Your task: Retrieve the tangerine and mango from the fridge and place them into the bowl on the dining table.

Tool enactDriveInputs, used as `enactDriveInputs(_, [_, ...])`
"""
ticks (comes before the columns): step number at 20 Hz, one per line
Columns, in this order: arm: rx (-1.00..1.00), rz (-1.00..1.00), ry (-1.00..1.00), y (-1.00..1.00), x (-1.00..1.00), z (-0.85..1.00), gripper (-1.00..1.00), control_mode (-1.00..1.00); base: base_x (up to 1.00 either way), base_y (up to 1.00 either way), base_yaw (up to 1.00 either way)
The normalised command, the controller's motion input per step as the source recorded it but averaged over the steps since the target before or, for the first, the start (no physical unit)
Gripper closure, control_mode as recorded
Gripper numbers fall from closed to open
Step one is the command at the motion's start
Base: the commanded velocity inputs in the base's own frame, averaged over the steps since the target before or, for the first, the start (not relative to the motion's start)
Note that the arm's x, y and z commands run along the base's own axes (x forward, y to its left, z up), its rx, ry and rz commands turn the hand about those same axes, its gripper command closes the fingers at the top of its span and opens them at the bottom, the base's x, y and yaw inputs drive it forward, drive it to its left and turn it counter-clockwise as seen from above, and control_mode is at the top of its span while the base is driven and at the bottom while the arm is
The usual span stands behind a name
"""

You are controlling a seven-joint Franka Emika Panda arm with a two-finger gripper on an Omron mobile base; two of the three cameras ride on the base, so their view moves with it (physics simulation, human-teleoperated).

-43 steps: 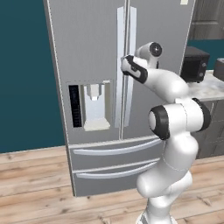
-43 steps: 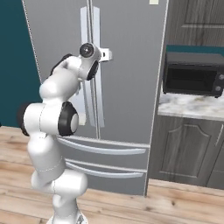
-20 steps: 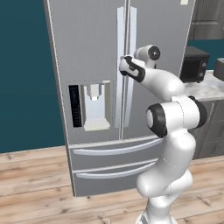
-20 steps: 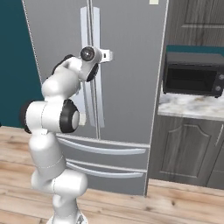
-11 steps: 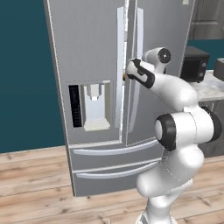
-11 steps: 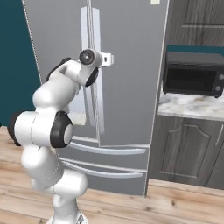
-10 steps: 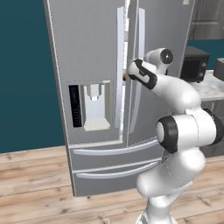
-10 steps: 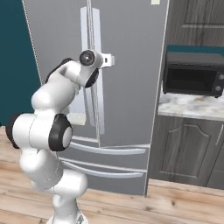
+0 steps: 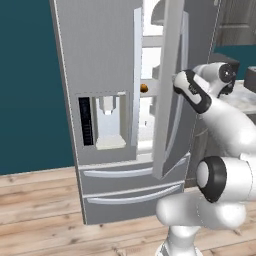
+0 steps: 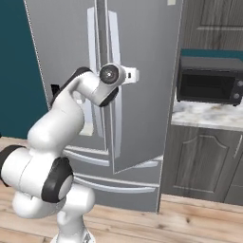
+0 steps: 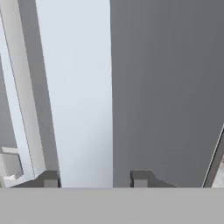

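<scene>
The fridge stands against a teal wall on a wooden floor. Its left door, with the water dispenser panel, is shut. Its right door is swung partway open, and the white shelved inside shows in the gap between the two doors. On a shelf in that gap sits a small orange-brown round thing, the tangerine, near the edge of the open door.

The arm reaches up to the right door at about the height of that shelf. In the hand view the two fingers rise at the bottom on either side of the pale door handle, open around it, with the grey face of the door behind. In the right base view the wrist sits against the long handle of the open door.

To the right of the fridge, a dark microwave stands on a marble worktop above grey cabinets.
</scene>
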Motion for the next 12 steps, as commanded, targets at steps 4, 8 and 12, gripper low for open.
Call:
enactDriveInputs(4, [0.04, 0.00, 0.04, -0.85, -0.63, 0.50, 1.00, -1.00, 0.00, 0.00, 0.00])
enactDriveInputs(8, [0.02, 0.00, 0.05, -0.66, -0.44, 0.54, -1.00, -1.00, 0.00, 0.00, 0.00])
enactDriveInputs(12, [0.00, 0.00, 0.01, -0.45, -0.42, 0.56, -1.00, -1.00, 0.00, 0.00, 0.00])
